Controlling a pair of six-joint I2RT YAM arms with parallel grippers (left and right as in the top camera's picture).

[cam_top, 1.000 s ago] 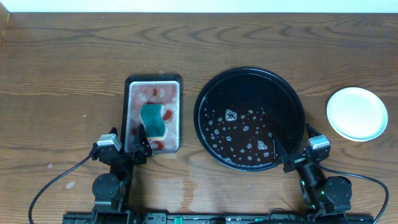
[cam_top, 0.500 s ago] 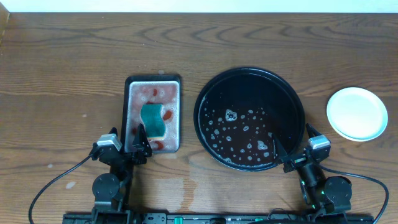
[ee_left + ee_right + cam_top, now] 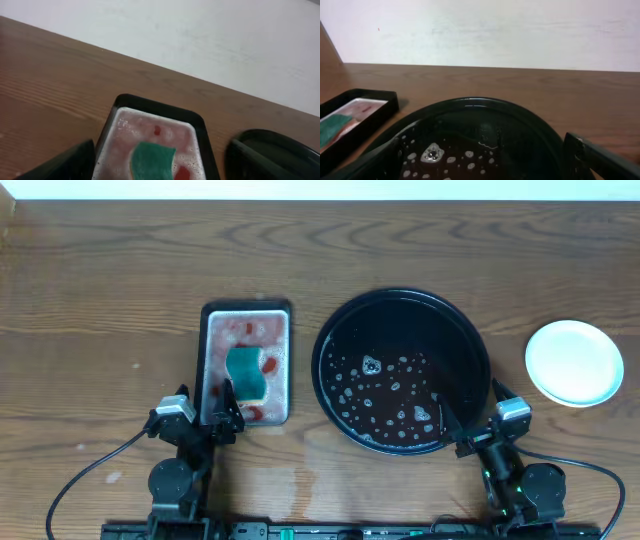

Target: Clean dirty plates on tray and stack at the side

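The round black tray (image 3: 400,294) sits right of centre and holds only soapy flecks and water, with no plates in it. A pale stack of plates (image 3: 574,362) lies on the bare wood at the far right; I cannot tell how many are in it. My left gripper (image 3: 203,412) hovers open at the near end of the small rectangular tray, its dark fingers (image 3: 70,162) framing the sponge. At the round tray's near right rim my right gripper (image 3: 475,413) stands open, and its fingers (image 3: 592,152) straddle the tray (image 3: 470,102) with nothing between them.
A small rectangular black tray (image 3: 208,310) with reddish foam holds a green sponge (image 3: 246,371), which also shows in the left wrist view as the sponge (image 3: 152,160). Cables trail from both grippers out to the sides. A pale wall runs behind the table.
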